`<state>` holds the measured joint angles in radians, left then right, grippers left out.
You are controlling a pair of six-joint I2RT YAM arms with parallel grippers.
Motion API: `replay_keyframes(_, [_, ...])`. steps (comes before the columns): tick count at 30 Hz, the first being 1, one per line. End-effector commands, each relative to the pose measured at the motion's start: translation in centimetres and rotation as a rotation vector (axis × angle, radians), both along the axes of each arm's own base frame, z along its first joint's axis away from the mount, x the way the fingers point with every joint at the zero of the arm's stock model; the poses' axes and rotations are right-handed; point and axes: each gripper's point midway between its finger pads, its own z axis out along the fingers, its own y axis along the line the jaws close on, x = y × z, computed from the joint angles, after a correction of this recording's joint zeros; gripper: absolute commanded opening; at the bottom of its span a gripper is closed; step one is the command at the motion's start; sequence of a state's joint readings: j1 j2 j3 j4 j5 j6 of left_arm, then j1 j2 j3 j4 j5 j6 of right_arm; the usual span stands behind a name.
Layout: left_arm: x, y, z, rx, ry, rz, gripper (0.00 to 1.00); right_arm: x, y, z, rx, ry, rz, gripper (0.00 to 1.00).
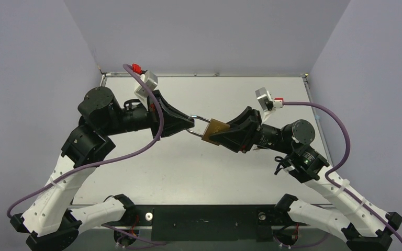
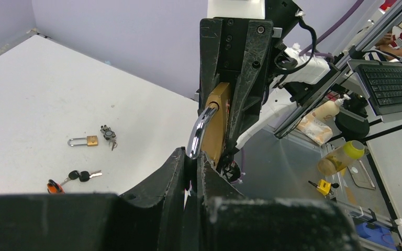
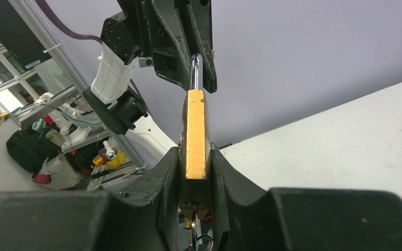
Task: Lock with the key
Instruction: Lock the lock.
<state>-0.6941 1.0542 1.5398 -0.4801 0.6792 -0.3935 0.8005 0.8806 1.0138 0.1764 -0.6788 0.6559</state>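
A brass padlock (image 1: 214,130) with a chrome shackle (image 1: 199,119) is held in the air between both arms over the table's middle. My right gripper (image 1: 221,134) is shut on the brass body (image 3: 194,137). A key (image 3: 195,228) sits in the keyhole at the padlock's bottom, with a ring hanging from it. My left gripper (image 1: 192,124) is shut on the shackle (image 2: 198,134), whose end enters the brass body (image 2: 216,123). The left gripper (image 3: 199,68) shows gripping the shackle (image 3: 196,72) in the right wrist view.
In the left wrist view a small brass padlock (image 2: 84,140), a black-headed key bunch (image 2: 108,135) and more keys with an orange tag (image 2: 73,178) lie on the white table (image 2: 42,94). Grey walls enclose the table on three sides.
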Motion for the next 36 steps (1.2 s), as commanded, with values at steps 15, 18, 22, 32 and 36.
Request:
replay_keyframes(15, [-0.2, -4.7, -4.7, 0.098, 0.093, -0.03, 0.0, 2.2, 1.2, 5.2, 0.12, -0.106, -0.094, 0.0])
replay_keyframes(18, [0.8, -4.4, -5.1, 0.121, 0.091, 0.046, 0.0, 2.9, 1.2, 4.7, 0.091, -0.1, -0.132, 0.0])
replay_keyframes(22, [1.9, -4.3, -5.5, 0.143, 0.074, 0.127, 0.0, 3.8, 0.9, 4.4, 0.068, -0.096, -0.187, 0.0])
replay_keyframes(32, [0.9, -5.6, -5.4, 0.153, 0.048, 0.114, 0.0, 5.3, 1.6, 3.9, 0.018, -0.091, -0.246, 0.0])
replay_keyframes(36, [0.0, -6.2, -4.6, 0.124, 0.042, 0.082, 0.0, 6.0, 2.3, 3.1, -0.01, -0.068, -0.252, 0.0])
